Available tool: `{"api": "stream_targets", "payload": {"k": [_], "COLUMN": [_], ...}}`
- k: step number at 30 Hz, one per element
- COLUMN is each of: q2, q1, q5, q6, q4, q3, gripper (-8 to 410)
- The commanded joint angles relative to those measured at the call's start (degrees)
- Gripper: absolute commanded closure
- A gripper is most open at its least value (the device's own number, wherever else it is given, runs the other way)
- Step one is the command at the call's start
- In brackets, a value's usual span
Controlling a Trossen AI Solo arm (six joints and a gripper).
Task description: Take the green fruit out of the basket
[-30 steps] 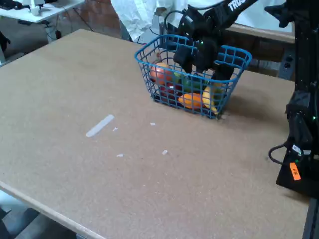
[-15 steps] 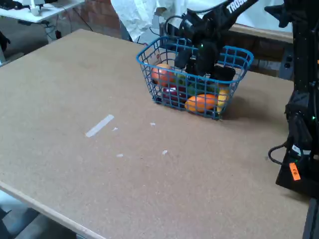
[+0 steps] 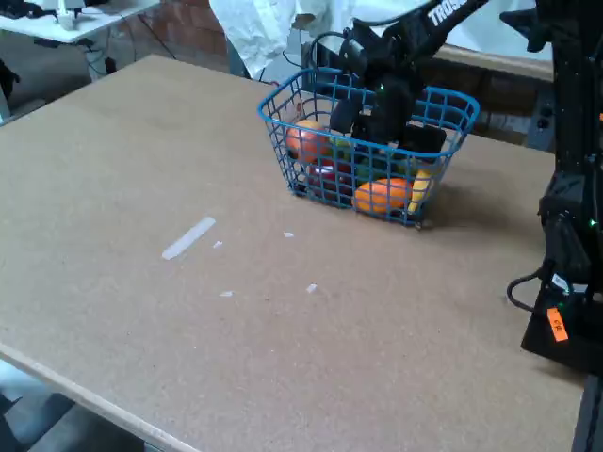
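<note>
The blue wire basket (image 3: 283,151) stands at the far side of the table in the wrist view. My black gripper (image 3: 377,127) reaches down into it from above, its fingers hidden among the fruit and behind the mesh, so I cannot tell how its jaws stand. A patch of green, seemingly the green fruit (image 3: 363,168), shows through the grid just under the gripper, mostly covered by it. Around it lie a red-orange fruit (image 3: 306,139), an orange fruit (image 3: 380,195), a yellow piece (image 3: 421,188) and a dark red piece (image 3: 330,175).
The arm's black base with cables and an orange tag (image 3: 558,325) stands at the right table edge. A strip of white tape (image 3: 188,237) and small white specks lie on the brown tabletop (image 3: 141,282). White fabric (image 3: 254,33) hangs behind the basket.
The gripper has lowered slightly inside the basket. The basket has shifted a little to the right, and the orange fruit has rolled right along the front wall.
</note>
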Motion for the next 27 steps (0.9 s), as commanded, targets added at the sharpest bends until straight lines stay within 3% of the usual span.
{"api": "stream_targets", "payload": {"k": [1,7,11,27], "q2": [0.2,0.2,0.2,2.8], "q1": [0.0,0.0,0.0,0.0], "q5": [0.5,0.5,0.5,0.4], "q6": [1.6,2.0,3.0,3.9], "q4": [-0.9,-0.8,-0.6,0.5], "q3": [-0.1,-0.1,-0.1,-0.1], "gripper": [179,101,72,69]}}
